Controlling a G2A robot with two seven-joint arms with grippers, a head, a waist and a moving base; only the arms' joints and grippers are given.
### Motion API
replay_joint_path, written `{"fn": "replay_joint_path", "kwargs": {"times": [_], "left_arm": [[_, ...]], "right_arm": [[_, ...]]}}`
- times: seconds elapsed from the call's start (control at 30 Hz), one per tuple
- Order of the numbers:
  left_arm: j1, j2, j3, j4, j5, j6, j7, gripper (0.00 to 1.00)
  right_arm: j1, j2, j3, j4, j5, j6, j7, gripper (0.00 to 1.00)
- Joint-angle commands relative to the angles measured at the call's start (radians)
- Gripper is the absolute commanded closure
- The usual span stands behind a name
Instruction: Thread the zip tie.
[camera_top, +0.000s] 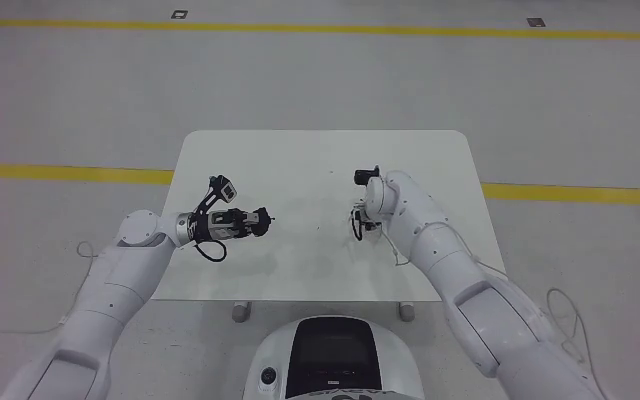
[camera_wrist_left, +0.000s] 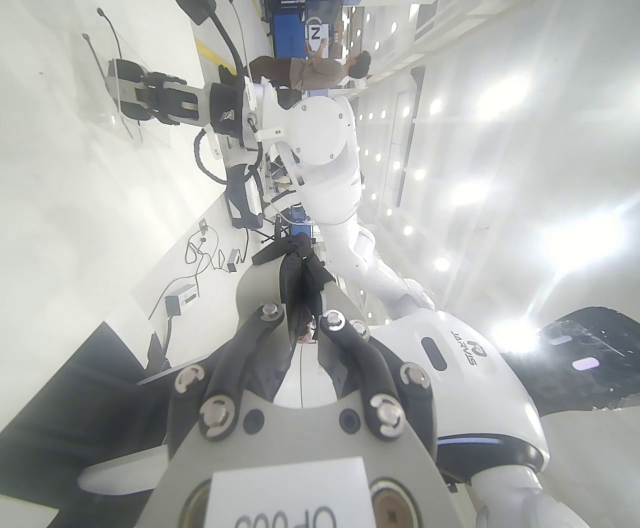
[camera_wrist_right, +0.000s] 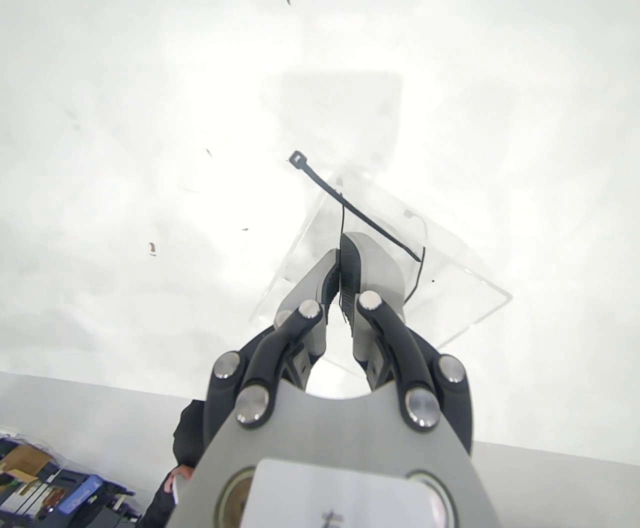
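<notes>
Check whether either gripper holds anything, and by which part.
The right gripper looks shut on the zip tie, apparently around mid-strap, head free; the exact grip spot is hidden. Whether the left gripper holds anything cannot be told.

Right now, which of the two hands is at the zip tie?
The right hand, pinched shut on the black zip tie at the clear plate. The left hand hangs apart, farther along the table.
</notes>
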Motion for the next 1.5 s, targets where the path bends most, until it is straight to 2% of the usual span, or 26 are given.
{"fn": "replay_joint_path", "kwargs": {"times": [0.0, 0.3, 0.47, 0.73, 0.87, 1.0, 1.3, 1.4, 1.47], "left_arm": [[0.0, 0.0, 0.0, 0.0, 0.0, 0.0, 0.0, 1.0], [0.0, 0.0, 0.0, 0.0, 0.0, 0.0, 0.0, 1.0], [0.0, 0.0, 0.0, 0.0, 0.0, 0.0, 0.0, 1.0], [0.0, 0.0, 0.0, 0.0, 0.0, 0.0, 0.0, 1.0], [0.0, 0.0, 0.0, 0.0, 0.0, 0.0, 0.0, 1.0], [0.0, 0.0, 0.0, 0.0, 0.0, 0.0, 0.0, 1.0], [0.0, 0.0, 0.0, 0.0, 0.0, 0.0, 0.0, 1.0], [0.0, 0.0, 0.0, 0.0, 0.0, 0.0, 0.0, 1.0], [0.0, 0.0, 0.0, 0.0, 0.0, 0.0, 0.0, 1.0]], "right_arm": [[-0.015, 0.012, 0.019, -0.036, 0.0, -0.019, 0.014, 1.0], [-0.127, 0.072, 0.112, -0.257, -0.033, -0.062, 0.104, 1.0], [-0.188, 0.094, 0.153, -0.368, -0.032, -0.094, 0.139, 1.0], [-0.273, 0.121, 0.212, -0.52, 0.021, -0.179, 0.148, 1.0], [-0.315, 0.128, 0.245, -0.586, 0.106, -0.225, 0.11, 1.0], [-0.367, 0.131, 0.279, -0.654, 0.216, -0.272, 0.023, 1.0], [-0.37, 0.132, 0.281, -0.657, 0.22, -0.274, 0.02, 1.0], [-0.399, 0.128, 0.311, -0.683, 0.297, -0.257, -0.134, 1.0], [-0.426, 0.125, 0.317, -0.724, 0.348, -0.28, -0.243, 1.0]]}}
